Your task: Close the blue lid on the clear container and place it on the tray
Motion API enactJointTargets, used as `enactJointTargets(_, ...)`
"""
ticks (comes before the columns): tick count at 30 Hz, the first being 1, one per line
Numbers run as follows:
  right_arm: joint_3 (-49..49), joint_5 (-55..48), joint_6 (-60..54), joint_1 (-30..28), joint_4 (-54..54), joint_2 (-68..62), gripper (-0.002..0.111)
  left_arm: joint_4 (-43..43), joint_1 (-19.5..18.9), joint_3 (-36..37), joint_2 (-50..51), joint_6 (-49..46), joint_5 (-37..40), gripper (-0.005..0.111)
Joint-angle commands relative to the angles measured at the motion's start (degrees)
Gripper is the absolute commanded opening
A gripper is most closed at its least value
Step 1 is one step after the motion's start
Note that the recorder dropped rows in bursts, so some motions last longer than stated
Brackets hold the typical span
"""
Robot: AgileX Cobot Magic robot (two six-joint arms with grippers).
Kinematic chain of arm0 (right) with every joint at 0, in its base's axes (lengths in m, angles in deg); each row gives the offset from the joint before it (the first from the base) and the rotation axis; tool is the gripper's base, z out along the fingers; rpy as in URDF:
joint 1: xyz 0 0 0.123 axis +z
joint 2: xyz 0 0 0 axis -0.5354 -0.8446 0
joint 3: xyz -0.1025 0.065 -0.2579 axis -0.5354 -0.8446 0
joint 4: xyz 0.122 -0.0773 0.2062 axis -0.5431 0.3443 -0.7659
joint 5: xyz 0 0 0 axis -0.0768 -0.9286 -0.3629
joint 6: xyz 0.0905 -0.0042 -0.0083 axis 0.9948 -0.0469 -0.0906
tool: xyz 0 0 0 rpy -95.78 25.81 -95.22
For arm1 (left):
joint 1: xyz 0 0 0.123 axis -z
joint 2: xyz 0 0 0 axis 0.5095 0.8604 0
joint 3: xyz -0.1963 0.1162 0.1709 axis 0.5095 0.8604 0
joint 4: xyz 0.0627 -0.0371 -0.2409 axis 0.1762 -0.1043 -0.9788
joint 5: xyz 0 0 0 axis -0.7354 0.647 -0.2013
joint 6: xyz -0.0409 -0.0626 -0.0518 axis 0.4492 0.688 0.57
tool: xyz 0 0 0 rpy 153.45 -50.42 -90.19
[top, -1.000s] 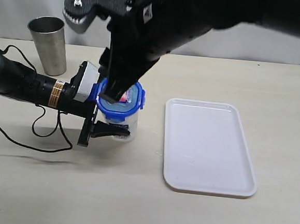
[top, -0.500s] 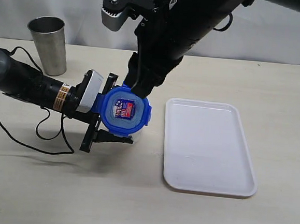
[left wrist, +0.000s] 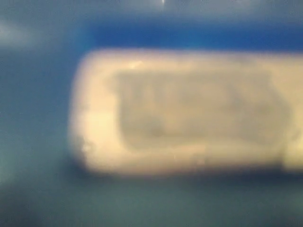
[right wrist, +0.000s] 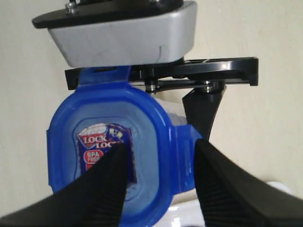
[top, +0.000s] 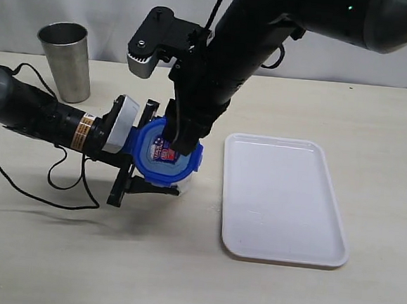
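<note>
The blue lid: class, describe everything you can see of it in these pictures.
The blue lid is glossy blue plastic, rounded, with hinged flaps on its rim and a red-and-white LOCK sticker in the middle. It sits on the clear container, tipped with it so that its top faces the exterior camera, left of the tray. The open right gripper straddles one side flap. Whether the flaps are latched cannot be told.
</note>
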Motion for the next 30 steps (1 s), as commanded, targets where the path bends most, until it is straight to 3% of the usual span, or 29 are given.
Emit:
enactJointTargets(1, -0.17, -5.66, 1.40, 0.03, 0.05, -3.42, 0.042, 0.65, 0.31, 0.13, -0.38, 1.52, 0.88, 0.000)
enactJointTargets(12, -0.17, -12.00, 3.31, -3.94, -3.04, -9.25, 0.032, 0.33, 0.31, 0.13, -0.38, 3.31, 0.88, 0.000)
enactJointTargets(17, -0.17, -12.00, 2.71, -4.22, -3.33, -9.60, 0.032, -0.53, 0.31, 0.13, -0.38, 4.81, 0.88, 0.000)
enactJointTargets(21, -0.39, -12.00, 2.27, -4.22, -3.02, -9.74, 0.024, -0.65, 0.31, 0.13, -0.38, 4.81, 0.88, 0.000)
enactJointTargets(30, 5.10, -7.18, 7.34, -5.08, 0.86, -7.35, 0.024, -2.45, 0.31, 0.13, -0.38, 9.89, 0.88, 0.000)
